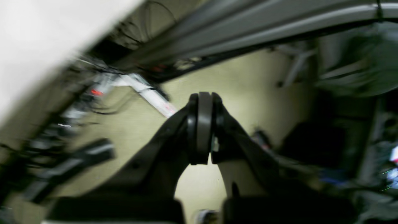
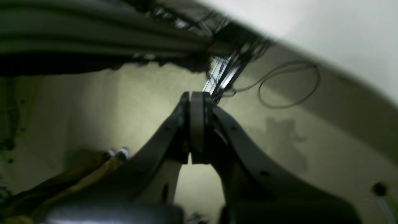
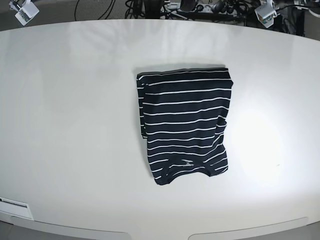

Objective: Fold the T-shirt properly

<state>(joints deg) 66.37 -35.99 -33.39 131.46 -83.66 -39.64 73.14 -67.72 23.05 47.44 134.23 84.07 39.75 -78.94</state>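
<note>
- While the dark navy T-shirt with thin white stripes [image 3: 183, 124] is lying folded in the middle of the white worktop [image 3: 70, 125], both claws are hanging off it, aimed at the floor.
- Its long side is running from near edge to far edge.
- Neither arm is looking nearer.
- The left claw [image 1: 203, 127] and right claw [image 2: 196, 127] are pressing together, holding nothing.
- One shirt, two claws.

The right end effector [image 2: 197, 130] hangs empty, jaws pressed together, above a pale floor [image 2: 102, 102] with a looped cable [image 2: 287, 84].
</note>
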